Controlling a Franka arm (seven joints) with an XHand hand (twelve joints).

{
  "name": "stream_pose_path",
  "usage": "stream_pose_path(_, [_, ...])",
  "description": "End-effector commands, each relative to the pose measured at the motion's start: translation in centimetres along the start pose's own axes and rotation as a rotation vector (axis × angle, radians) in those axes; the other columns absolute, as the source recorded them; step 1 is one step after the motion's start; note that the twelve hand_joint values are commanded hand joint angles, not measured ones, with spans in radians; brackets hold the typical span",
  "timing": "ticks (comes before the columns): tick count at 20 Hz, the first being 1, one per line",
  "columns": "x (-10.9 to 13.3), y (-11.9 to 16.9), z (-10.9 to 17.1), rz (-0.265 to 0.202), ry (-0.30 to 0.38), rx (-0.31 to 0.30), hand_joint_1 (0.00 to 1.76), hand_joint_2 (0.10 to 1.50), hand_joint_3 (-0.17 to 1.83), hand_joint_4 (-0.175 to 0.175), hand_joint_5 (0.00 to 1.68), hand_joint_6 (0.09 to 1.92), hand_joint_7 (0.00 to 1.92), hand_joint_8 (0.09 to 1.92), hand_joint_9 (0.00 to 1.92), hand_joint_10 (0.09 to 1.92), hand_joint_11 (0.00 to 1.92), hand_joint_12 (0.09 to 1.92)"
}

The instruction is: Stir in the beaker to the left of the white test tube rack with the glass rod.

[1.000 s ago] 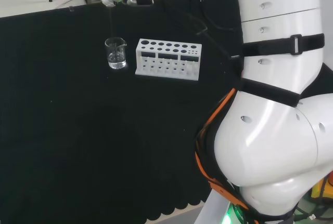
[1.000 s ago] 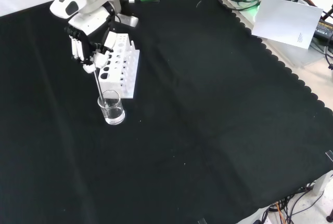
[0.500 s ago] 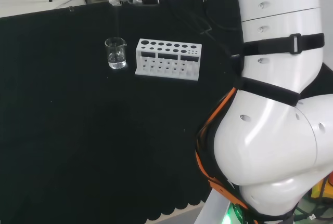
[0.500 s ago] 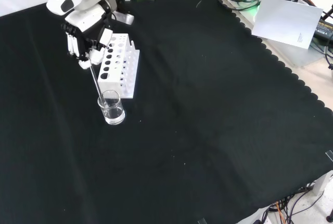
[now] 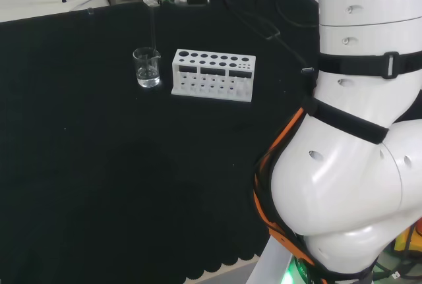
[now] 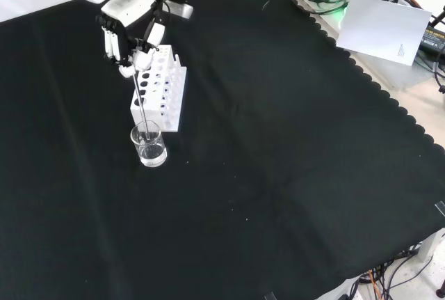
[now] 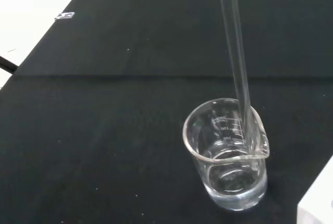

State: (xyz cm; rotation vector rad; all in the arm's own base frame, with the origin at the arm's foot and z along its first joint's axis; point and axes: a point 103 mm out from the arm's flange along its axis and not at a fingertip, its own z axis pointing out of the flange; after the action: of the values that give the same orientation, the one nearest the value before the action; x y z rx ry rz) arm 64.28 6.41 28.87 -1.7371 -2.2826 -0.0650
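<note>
Glass rod (image 6: 140,101) in beaker (image 6: 149,144), robot hand (image 6: 128,38) above

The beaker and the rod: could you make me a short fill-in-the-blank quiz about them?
1. The hand holds a glass ____.
2. The rod's lower end is inside the ____.
3. In the head view, the beaker stands to the ____ of the white rack.
4. The cloth is ____ in colour.

Missing words: rod; beaker; left; black

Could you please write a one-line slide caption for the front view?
The hand holds a glass rod dipped into the beaker beside the white test tube rack.
</note>
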Motion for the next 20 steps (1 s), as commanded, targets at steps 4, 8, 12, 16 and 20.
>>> stream_pose_path(4, [4.4, 3.1, 2.2, -0.083, 0.017, 0.003, 1.31, 1.12, -0.17, -0.175, 1.31, 0.15, 1.15, 1.07, 1.74, 0.79, 1.75, 0.70])
stream_pose_path(8, [4.1, 3.9, 2.3, -0.088, 0.018, 0.004, 1.31, 1.11, -0.17, -0.175, 1.31, 0.15, 1.15, 1.07, 1.74, 0.79, 1.75, 0.70])
stream_pose_path(12, [1.9, 4.0, 2.1, -0.053, 0.016, 0.004, 1.31, 1.11, -0.17, -0.175, 1.31, 0.15, 1.15, 1.07, 1.74, 0.79, 1.75, 0.70])
stream_pose_path(16, [-0.1, 3.1, 1.4, -0.018, 0.011, 0.003, 1.31, 1.11, -0.17, -0.175, 1.31, 0.15, 1.15, 1.07, 1.74, 0.80, 1.75, 0.70])
stream_pose_path(20, [-1.0, 1.9, 0.8, 0.002, 0.027, 0.009, 1.31, 1.11, -0.17, -0.175, 1.31, 0.15, 1.15, 1.07, 1.74, 0.80, 1.75, 0.70])
